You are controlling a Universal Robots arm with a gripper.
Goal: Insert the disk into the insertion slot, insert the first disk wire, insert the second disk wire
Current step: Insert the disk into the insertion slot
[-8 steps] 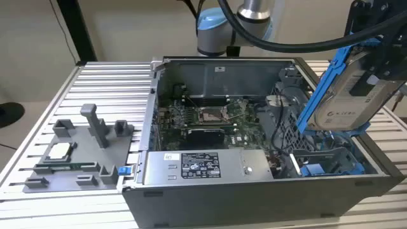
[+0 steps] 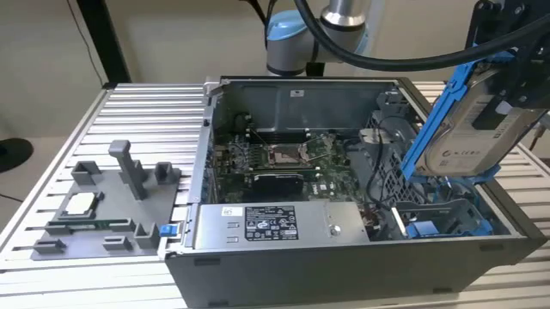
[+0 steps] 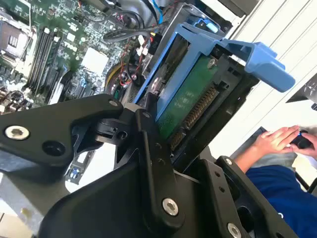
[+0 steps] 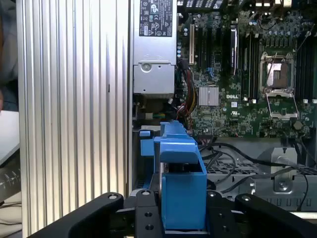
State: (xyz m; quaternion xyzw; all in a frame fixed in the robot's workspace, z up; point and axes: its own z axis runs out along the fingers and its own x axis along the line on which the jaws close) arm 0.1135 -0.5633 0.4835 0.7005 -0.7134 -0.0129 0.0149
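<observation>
Ribbed bench carries the open case; jaws clamp the disk, tilted above the slot. Best squared with the bay before it descends.

insertion slot seemingly open on top below the disk, black cables crowding its inner side

A ribbed silver metal bench carries an open grey computer case lying on its side. Just beside the case, toward the exterior view's left, a grey holder plate with upright posts rests flat on the bench.
</observation>
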